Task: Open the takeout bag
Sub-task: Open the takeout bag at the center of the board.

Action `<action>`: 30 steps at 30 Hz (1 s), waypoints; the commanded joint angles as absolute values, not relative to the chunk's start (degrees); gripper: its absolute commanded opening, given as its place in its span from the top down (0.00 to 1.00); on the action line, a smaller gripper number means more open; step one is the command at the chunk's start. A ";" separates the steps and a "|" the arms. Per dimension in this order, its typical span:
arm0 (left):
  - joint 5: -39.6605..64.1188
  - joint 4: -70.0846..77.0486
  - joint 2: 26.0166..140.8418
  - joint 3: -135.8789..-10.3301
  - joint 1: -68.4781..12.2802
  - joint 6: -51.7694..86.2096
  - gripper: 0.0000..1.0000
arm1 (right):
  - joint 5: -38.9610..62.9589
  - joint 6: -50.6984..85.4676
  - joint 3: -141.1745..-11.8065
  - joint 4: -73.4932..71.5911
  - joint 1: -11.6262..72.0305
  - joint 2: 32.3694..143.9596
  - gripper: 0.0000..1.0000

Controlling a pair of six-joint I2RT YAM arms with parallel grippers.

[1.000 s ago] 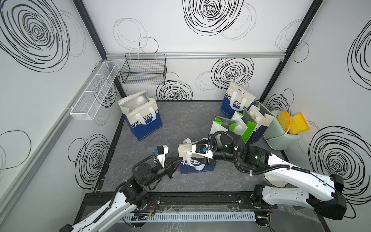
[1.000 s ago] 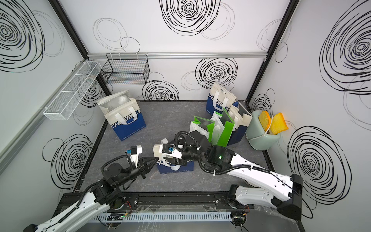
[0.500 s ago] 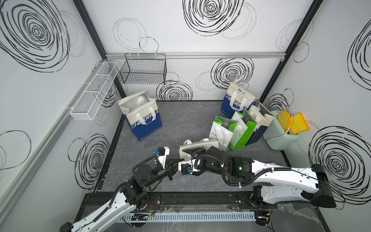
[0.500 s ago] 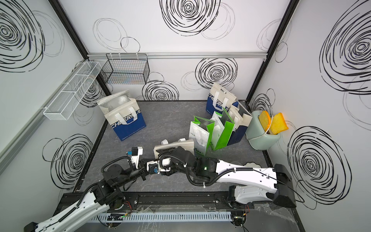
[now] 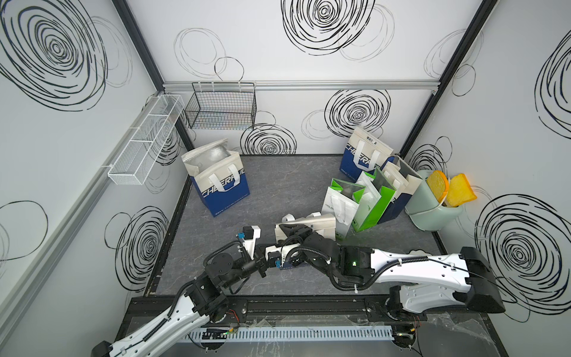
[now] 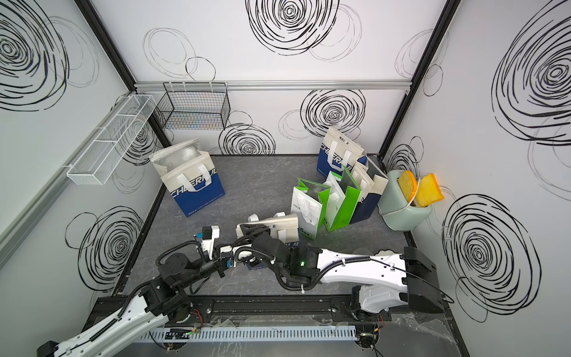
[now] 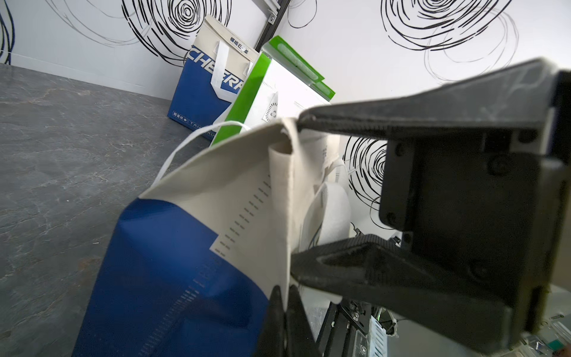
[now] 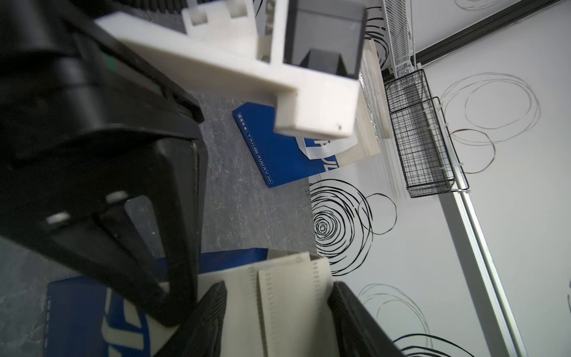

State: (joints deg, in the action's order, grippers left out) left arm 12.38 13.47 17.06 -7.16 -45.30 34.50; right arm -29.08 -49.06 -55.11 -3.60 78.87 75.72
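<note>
Takeout bag [image 5: 309, 227] is sitting front-centre on the grey table [image 5: 278, 185], between both arms. Left gripper [image 7: 284, 296] is pinching its cream top edge, jaws clamped tight. Right gripper [image 8: 278, 309] is straddling the cream flap, jaws half spread.

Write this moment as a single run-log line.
phase: opening takeout bag; left gripper: shut on bag edge; right gripper: jaws astride bag top, grip unclear; top: not yet open

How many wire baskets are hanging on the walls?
2. The white basket hangs on the left wall; the black basket hangs on the back wall beside it. None seems hidden.
</note>
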 commanded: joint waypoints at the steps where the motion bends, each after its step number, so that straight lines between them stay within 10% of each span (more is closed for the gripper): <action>1: 13.39 15.39 16.48 -6.95 -46.14 34.72 1.00 | -35.95 -51.80 -54.49 -8.16 78.83 76.63 0.44; 30: 11.96 14.47 16.74 -7.03 -47.12 34.45 1.00 | -38.24 -51.30 -52.88 -12.42 79.10 75.27 0.69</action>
